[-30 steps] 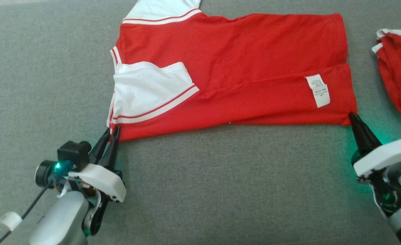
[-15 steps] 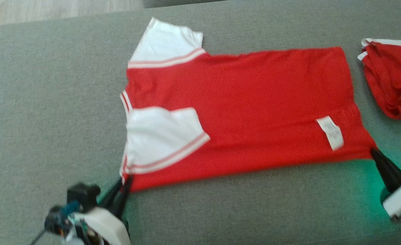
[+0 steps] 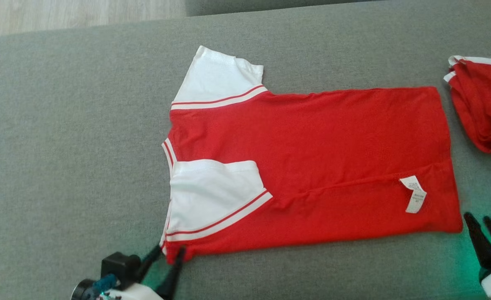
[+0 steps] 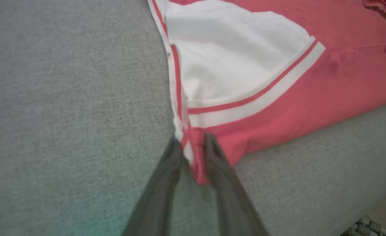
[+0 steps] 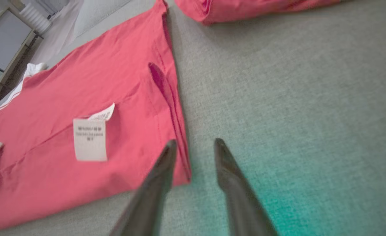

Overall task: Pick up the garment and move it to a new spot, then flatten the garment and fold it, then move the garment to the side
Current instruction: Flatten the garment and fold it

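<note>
The garment (image 3: 312, 146) is a red shirt with white sleeves, lying flat on the grey cushion (image 3: 62, 146), its near third folded over so a white label (image 3: 414, 193) faces up. At its near collar-side corner my left gripper (image 3: 170, 248) stands open. In the left wrist view the cloth's corner (image 4: 196, 164) lies loosely between the parted fingers of that gripper (image 4: 193, 141). My right gripper (image 3: 477, 216) is open just off the near hem corner. In the right wrist view its fingers (image 5: 195, 141) hold nothing, and the hem (image 5: 176, 131) sits beside the left one.
A second red garment (image 3: 484, 108) lies bunched at the far right, close to the shirt's hem. Wooden floor (image 3: 62, 16) shows beyond the cushion's far edge. Bare grey cushion stretches to the left and along the near side.
The head camera has tilted, shifting the whole picture down. My right gripper has opened and let go of the hem corner. My left gripper's fingers have parted around the collar-side corner.
</note>
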You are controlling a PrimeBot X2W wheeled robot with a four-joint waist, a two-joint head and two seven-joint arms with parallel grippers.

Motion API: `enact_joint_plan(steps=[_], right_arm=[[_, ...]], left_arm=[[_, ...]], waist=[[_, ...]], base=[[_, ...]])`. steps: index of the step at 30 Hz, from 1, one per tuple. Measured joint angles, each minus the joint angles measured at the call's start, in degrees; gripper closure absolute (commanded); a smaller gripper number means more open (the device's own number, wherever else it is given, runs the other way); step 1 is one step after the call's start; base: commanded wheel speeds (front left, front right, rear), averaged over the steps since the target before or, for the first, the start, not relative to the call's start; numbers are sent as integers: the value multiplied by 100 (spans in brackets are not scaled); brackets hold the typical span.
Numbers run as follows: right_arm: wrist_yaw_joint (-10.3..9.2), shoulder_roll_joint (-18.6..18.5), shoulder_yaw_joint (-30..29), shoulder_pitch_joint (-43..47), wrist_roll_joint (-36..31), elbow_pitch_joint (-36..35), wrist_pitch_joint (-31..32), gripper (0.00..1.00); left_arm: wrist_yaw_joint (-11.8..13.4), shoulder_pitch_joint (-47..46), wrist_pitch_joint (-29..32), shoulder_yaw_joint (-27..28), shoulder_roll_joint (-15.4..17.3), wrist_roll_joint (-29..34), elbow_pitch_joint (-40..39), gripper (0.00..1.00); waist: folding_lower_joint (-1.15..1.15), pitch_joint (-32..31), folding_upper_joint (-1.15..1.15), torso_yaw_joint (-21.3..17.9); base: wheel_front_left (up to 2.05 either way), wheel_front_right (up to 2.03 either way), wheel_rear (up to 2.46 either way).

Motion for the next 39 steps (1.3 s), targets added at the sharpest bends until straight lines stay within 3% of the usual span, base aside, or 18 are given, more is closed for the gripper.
enact_joint_plan(steps=[7, 12, 18, 23, 30, 39], right_arm=[[0, 213, -568, -14, -494, -414, 1, 0], [0, 516, -795, -101, -742, -755, 200, 0], [0, 670, -906, -420, -1069, -1128, 599, 0], [0, 822, -884, -803, -1245, -1411, 787, 0], [0, 1063, -799, -872, -1293, -1463, 839, 0], [0, 1129, -770, -871, -1293, -1402, 797, 0]], left_arm=[[-20, -480, 91, 55, 207, 183, -158, 0], [-342, -2014, 466, 209, 461, 504, -105, 0], [-1033, -4626, 1483, 143, 149, 609, 1059, 0], [-1251, -6007, 2240, -82, -82, 576, 2463, 0], [-1330, -6900, 2783, -534, -68, 677, 3875, 0], [-1346, -7063, 2848, -1038, -20, 401, 4220, 0]], waist=[[0, 27, 0, -91], [1, 246, 0, -159], [2, 658, 0, -325], [3, 1010, 0, -631], [2, 1462, 0, -1134], [0, 1739, 0, -1461]], base=[[0, 0, 0], [0, 0, 0], [0, 0, 0], [0, 0, 0], [0, 0, 0], [0, 0, 0]])
